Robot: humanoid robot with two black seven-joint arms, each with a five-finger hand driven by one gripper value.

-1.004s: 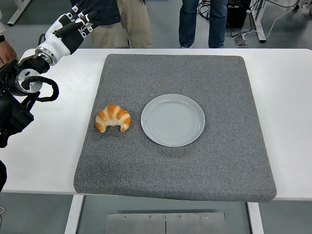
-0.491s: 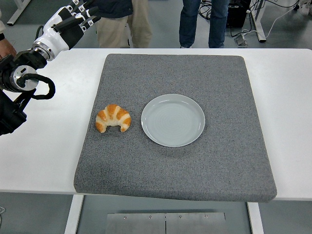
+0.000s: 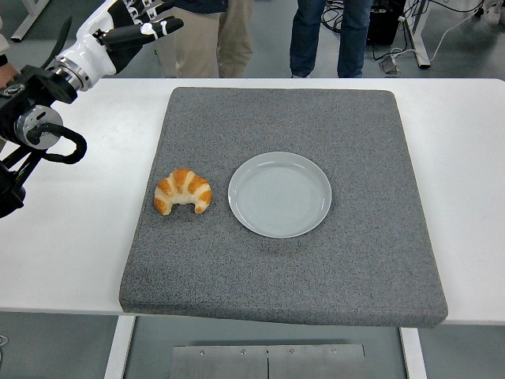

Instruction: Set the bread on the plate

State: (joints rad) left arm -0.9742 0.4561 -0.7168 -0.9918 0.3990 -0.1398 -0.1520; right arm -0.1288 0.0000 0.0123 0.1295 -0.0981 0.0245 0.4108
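Observation:
A golden croissant (image 3: 183, 191) lies on the grey mat (image 3: 284, 103), just left of a round pale-blue plate (image 3: 280, 194) that holds nothing. My left hand (image 3: 142, 24) is raised high over the table's far left corner, well away from the croissant. Its fingers (image 3: 162, 27) are stretched out and hold nothing. The black and white forearm (image 3: 47, 103) runs down to the left edge of the picture. My right arm does not show.
The mat covers most of the white table (image 3: 465, 158). Two people's legs (image 3: 319, 35) stand behind the far edge. A person's hand (image 3: 6, 75) shows at the left edge beside my arm. Cables and a desk leg lie at the top right.
My left arm has lifted and swung farther up and right, and its fingers have stretched out. The croissant and plate have not moved.

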